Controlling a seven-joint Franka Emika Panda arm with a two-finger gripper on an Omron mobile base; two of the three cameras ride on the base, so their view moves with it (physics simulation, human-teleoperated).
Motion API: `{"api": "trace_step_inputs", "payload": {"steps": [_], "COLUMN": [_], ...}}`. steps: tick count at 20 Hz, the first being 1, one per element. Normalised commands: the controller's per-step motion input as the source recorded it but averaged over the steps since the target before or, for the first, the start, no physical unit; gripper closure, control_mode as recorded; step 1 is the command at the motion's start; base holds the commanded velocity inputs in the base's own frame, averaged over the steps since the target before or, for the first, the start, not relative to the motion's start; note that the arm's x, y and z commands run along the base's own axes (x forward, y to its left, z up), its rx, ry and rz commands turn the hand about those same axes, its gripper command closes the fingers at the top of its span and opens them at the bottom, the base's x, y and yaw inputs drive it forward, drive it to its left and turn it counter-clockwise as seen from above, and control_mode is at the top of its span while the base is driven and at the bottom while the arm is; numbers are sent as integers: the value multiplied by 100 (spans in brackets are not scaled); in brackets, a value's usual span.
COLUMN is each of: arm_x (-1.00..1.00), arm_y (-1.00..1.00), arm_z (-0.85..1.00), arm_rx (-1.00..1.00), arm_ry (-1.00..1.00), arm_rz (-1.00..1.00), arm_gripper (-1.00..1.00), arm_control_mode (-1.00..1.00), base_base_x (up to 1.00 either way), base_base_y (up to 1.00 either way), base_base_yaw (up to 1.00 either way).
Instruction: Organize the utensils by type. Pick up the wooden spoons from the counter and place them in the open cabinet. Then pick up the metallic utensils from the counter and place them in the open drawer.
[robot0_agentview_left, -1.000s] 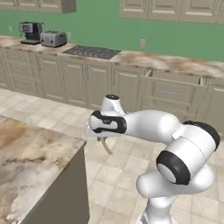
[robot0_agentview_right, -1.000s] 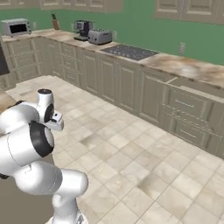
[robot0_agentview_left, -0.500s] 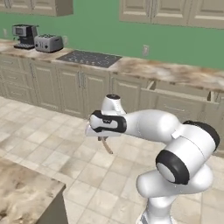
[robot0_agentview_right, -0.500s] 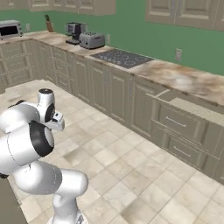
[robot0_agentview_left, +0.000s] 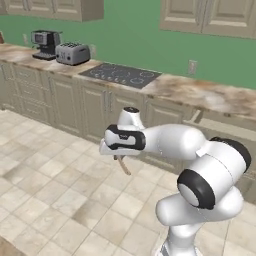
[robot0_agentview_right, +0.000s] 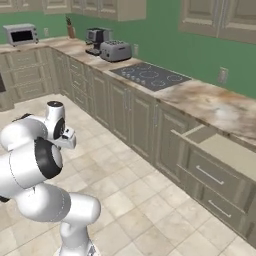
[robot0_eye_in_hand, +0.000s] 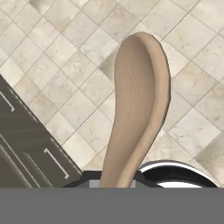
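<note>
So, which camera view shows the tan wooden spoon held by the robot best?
The hand view: the tan wooden spoon shows large there, oval bowl over the floor tiles, handle running down to the jaws. The left base view shows it small, hanging below the hand. In the right base view I cannot make it out.

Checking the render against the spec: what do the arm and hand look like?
Glossy white rounded arm links with black bands and grey caps at the joints. The gripper is a white block under a black-banded wrist. No cables visible.

A silver toaster (robot0_agentview_left: 73, 53) sits beside a coffee machine (robot0_agentview_left: 45, 44) — a black cooktop (robot0_agentview_left: 120, 75) further right.
</note>
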Motion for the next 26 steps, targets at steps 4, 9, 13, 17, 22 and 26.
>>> {"api": "trace_step_inputs", "payload": {"steps": [4, 9, 13, 17, 22, 26], "arm_x": [0, 0, 0, 0, 0, 0], "arm_y": [0, 0, 0, 0, 0, 0], "arm_z": [0, 0, 0, 0, 0, 0], "arm_rx": [0, 0, 0, 0, 0, 0], "arm_ry": [0, 0, 0, 0, 0, 0], "arm_rz": [0, 0, 0, 0, 0, 0], "arm_gripper": [100, 100, 100, 100, 100, 100], "arm_control_mode": [100, 100, 100, 100, 100, 100], "base_base_x": [100, 100, 100, 100, 100, 100], "base_base_y": [-1, 1, 3, 7, 26, 28], "base_base_yaw": [23, 18, 16, 15, 19, 24]}}
